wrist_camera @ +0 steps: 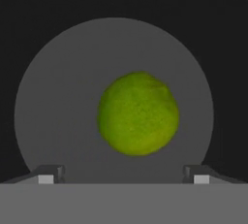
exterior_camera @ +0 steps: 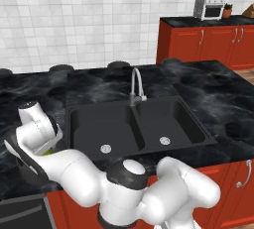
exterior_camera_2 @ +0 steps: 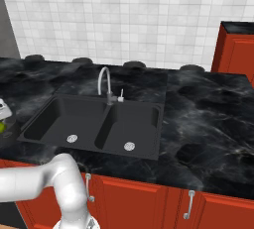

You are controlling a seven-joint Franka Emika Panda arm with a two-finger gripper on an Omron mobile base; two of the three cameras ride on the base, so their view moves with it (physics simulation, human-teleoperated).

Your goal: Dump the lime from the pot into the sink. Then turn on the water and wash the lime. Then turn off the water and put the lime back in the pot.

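Observation:
In the hand view I look straight down into the pot (wrist_camera: 58, 87), with its grey floor and dark wall all around. The lime (wrist_camera: 138, 114), round and yellow-green, lies on the pot's floor just right of centre. My gripper (wrist_camera: 123, 175) hangs above it, open, its two fingertips (wrist_camera: 47, 175) far apart and touching nothing. In the left base view my white hand (exterior_camera: 37, 126) points down at the counter left of the sink (exterior_camera: 74, 124), and a sliver of the lime (exterior_camera: 48, 150) shows under it. No water runs from the faucet (exterior_camera: 135, 82).
The black double sink (exterior_camera_2: 54, 111) with its gooseneck faucet (exterior_camera_2: 104, 82) sits in a dark marble counter (exterior_camera: 208, 89). Red cabinets stand below and at the far right, with a toaster oven (exterior_camera: 210, 6) on top. Round dark stool seats line the counter's far edge.

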